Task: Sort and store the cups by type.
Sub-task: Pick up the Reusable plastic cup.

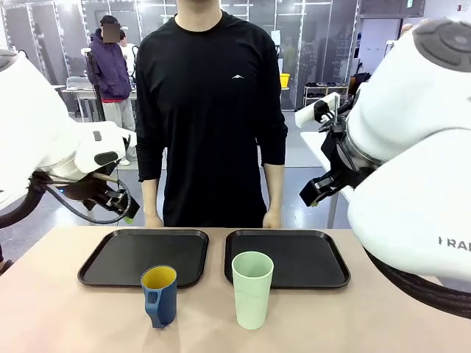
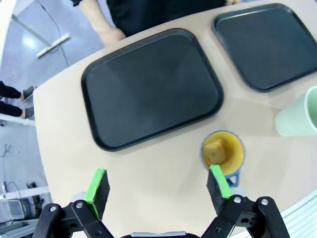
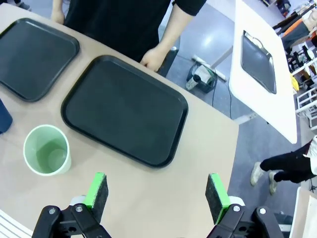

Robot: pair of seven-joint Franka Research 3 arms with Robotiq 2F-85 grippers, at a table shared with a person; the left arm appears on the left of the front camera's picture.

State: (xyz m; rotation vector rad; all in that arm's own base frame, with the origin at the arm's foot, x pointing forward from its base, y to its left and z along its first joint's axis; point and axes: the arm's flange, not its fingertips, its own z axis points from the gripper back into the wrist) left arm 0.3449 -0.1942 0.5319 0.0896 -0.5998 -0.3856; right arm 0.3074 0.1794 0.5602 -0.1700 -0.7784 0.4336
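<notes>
**Two cups in front of the trays, both my pincers released**

The worktop (image 1: 51, 316) carries two black trays side by side at the far edge, the left tray (image 1: 125, 257) and the right tray (image 1: 309, 254), both bare. A person (image 1: 213, 110) stands just behind them, hands at the worktop's edge.

The cups stand upright on my side of the trays, near each other but apart. The mint-green tumbler (image 1: 252, 290) is before the right tray. The dark blue mug (image 1: 160, 296), yellow inside, is before the left tray with its handle turned towards me.

My left pincer (image 2: 156, 178) hangs high to the left of the mug, jaws spread and holding nothing. My right pincer (image 3: 156, 186) is likewise spread and bare, up over the worktop with the tumbler off to one side.

Neither cup is sorted yet. I judge both to be light, smooth plastic, stiff enough to squeeze gently but easy to tip or let slip. I would take the tumbler across its wall, above the middle. The mug I would take across its body, not by the handle.
</notes>
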